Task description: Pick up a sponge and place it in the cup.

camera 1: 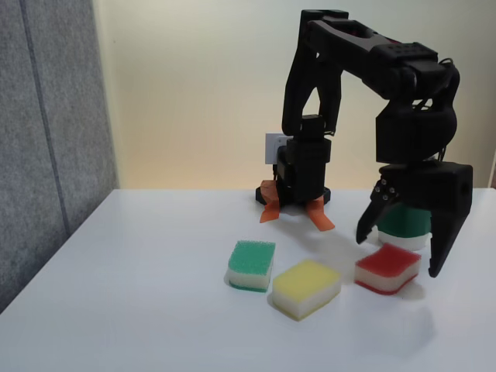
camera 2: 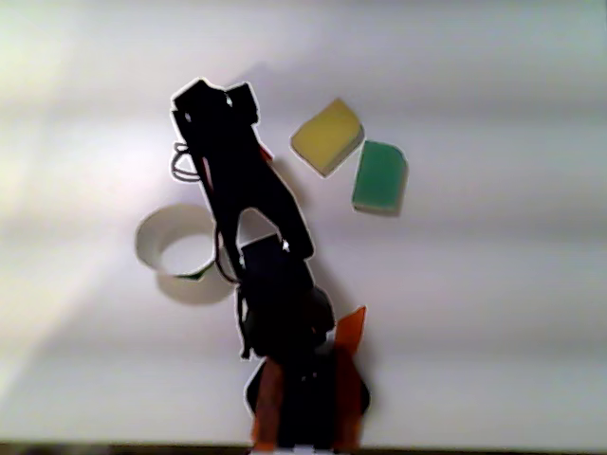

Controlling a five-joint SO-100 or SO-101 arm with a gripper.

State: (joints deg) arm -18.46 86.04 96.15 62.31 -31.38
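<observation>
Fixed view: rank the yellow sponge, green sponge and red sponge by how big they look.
1. Yellow sponge, largest, though it also lies nearest the camera.
2. Red sponge.
3. Green sponge.
Red and green look nearly alike, so I would not rank them firmly.

in the fixed view the black gripper (camera 1: 398, 254) hides most of the white, green-banded paper cup (camera 1: 404, 224). in the other view the black arm (camera 2: 248, 204) covers the red-topped sponge almost entirely.

Front low camera; top-down other (shared table (camera 1: 155, 310)).
</observation>
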